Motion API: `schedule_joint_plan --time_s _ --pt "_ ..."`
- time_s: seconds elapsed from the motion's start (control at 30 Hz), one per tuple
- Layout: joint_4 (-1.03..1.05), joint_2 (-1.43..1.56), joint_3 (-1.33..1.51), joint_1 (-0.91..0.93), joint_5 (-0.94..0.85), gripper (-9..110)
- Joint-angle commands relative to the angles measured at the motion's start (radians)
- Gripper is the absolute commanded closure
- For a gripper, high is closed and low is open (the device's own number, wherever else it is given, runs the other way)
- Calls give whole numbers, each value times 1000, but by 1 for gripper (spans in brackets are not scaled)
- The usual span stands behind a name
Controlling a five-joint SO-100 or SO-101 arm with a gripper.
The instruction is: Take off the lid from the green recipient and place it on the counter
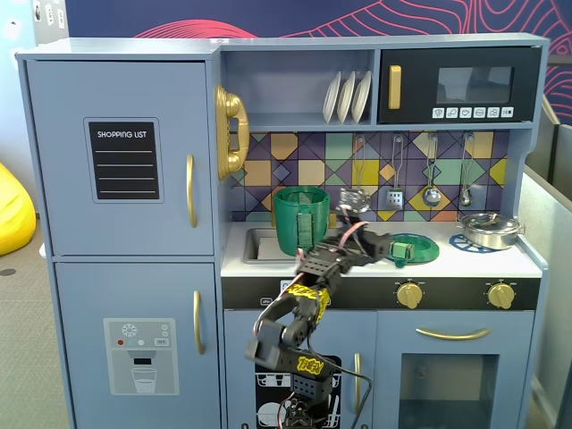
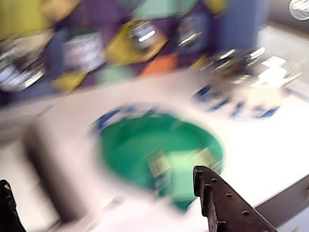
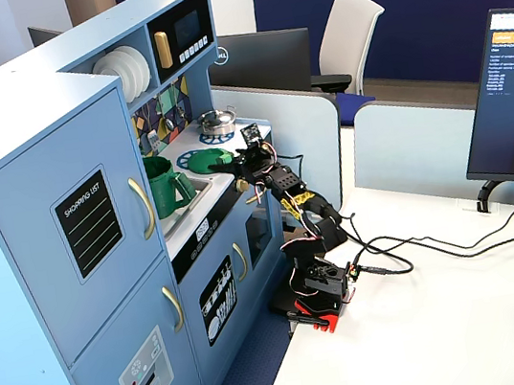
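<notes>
The lid (image 1: 416, 248) lies flat on the white counter (image 1: 500, 261), over a blue burner print right of the sink. In the blurred wrist view the lid (image 2: 145, 145) fills the middle, its knob toward the lens. My gripper (image 1: 394, 249) hovers at the lid's near-left edge, open. Its dark fingertips (image 2: 205, 181) stand far apart in the wrist view, with nothing between them. The green recipient (image 1: 301, 221) stands uncovered at the sink, left of the gripper. From the side I see the lid (image 3: 204, 161), the recipient (image 3: 164, 185) and my gripper (image 3: 239, 162).
A small silver pan (image 1: 490, 230) sits on the right burner. The steel sink basin (image 1: 257, 243) lies under the recipient. Utensils hang on the tiled back wall (image 1: 429, 170). The arm's base (image 3: 315, 290) stands on the white desk in front of the kitchen.
</notes>
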Motion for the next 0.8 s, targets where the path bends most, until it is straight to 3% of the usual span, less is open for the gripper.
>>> schedule_joint_plan --time_s 0.0,0.13,0.5,0.7,0.77 --pt "371 121 -127 -123 -63 63" --pt "637 216 -101 -252 -97 64" --pt "795 474 225 -380 -25 74" --pt "908 607 465 -469 -15 99" --pt "940 607 518 -486 -3 101"
